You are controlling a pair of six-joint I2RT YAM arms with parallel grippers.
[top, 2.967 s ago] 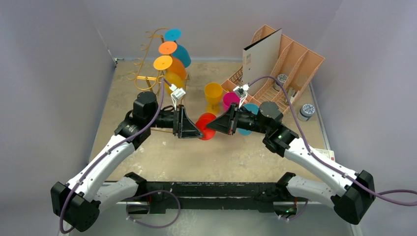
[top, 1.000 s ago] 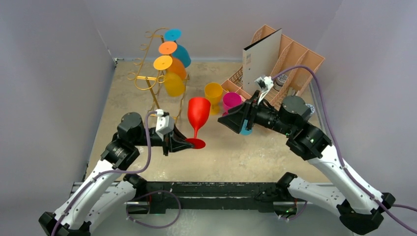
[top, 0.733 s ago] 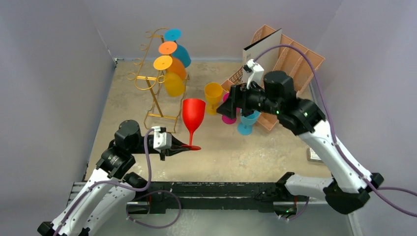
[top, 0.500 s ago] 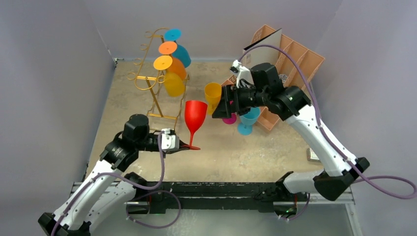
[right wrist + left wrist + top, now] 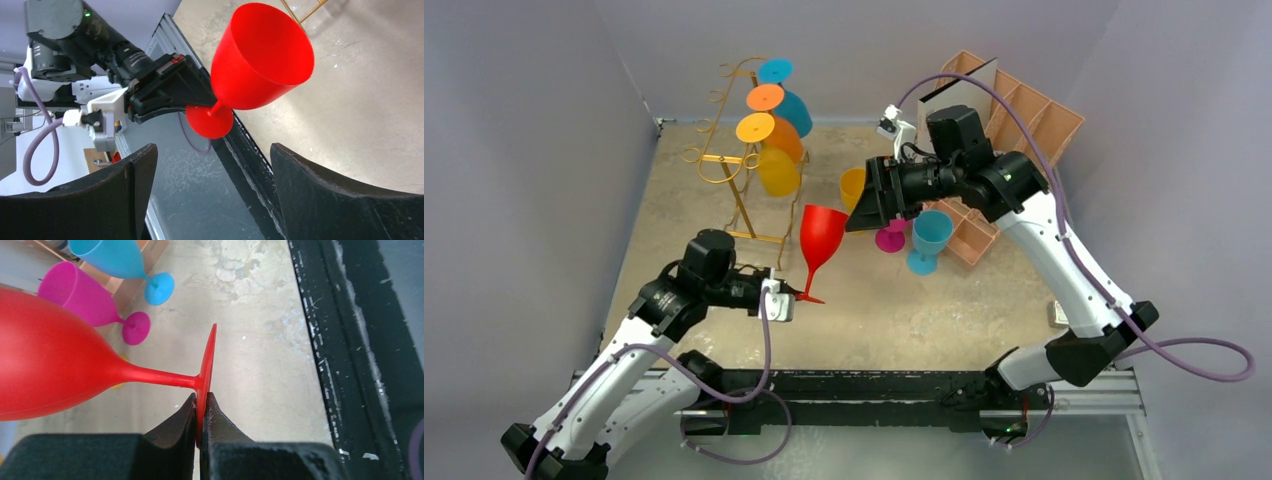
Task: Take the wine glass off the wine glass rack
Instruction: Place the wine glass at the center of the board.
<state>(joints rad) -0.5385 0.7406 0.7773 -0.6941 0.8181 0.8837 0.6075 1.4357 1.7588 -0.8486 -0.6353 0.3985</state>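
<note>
A red wine glass is held upright above the table, off the gold wire wine glass rack at the back left. My left gripper is shut on the rim of its foot. The left wrist view shows the thin foot pinched between the fingertips of the left gripper. My right gripper hangs open just right of the red bowl, apart from it. In the right wrist view the glass lies beyond the wide-apart fingers. Several orange, teal and yellow glasses hang on the rack.
A yellow glass, a magenta glass and a blue glass stand on the table under the right arm. A peach slotted organiser with a white board sits at the back right. The black rail runs along the near edge.
The right arm has lifted and moved slightly back, ending above and beside the red glass with wider jaws. The left gripper has closed on the foot and shifted the glass slightly nearer.
</note>
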